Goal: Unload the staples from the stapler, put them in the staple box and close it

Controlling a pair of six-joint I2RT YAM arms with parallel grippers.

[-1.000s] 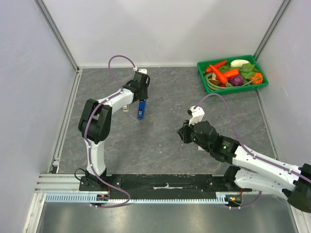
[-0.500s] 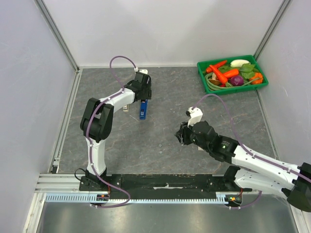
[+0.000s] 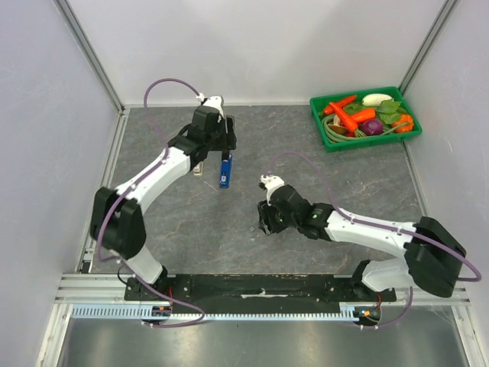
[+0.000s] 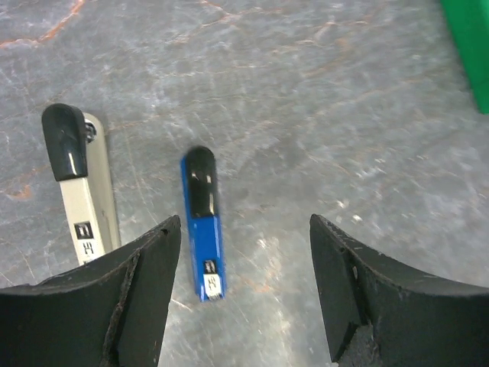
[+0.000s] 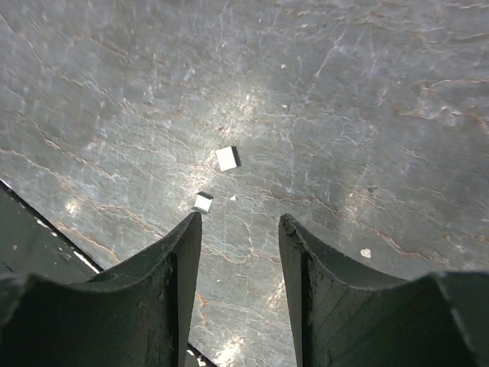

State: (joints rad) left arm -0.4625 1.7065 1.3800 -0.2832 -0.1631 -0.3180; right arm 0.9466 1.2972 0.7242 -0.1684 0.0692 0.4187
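Two staplers lie on the grey table: a blue one with a black end (image 4: 203, 229) and a beige one with a black end (image 4: 84, 199), side by side. In the top view the blue stapler (image 3: 225, 170) lies right of the beige one (image 3: 199, 167). My left gripper (image 4: 243, 225) is open and empty above them; in the top view it (image 3: 219, 145) hovers just behind the blue stapler. My right gripper (image 5: 239, 222) is open and empty low over the table. Two small staple pieces (image 5: 227, 158) (image 5: 202, 202) lie just ahead of its left finger.
A green tray (image 3: 372, 141) with toy vegetables stands at the back right corner; its corner shows in the left wrist view (image 4: 470, 46). Walls enclose the table on three sides. A black base rail runs along the near edge.
My right gripper has moved left and nearer, over the staple pieces. My left arm has changed posture, its gripper now drawn back from the blue stapler, which stays put.
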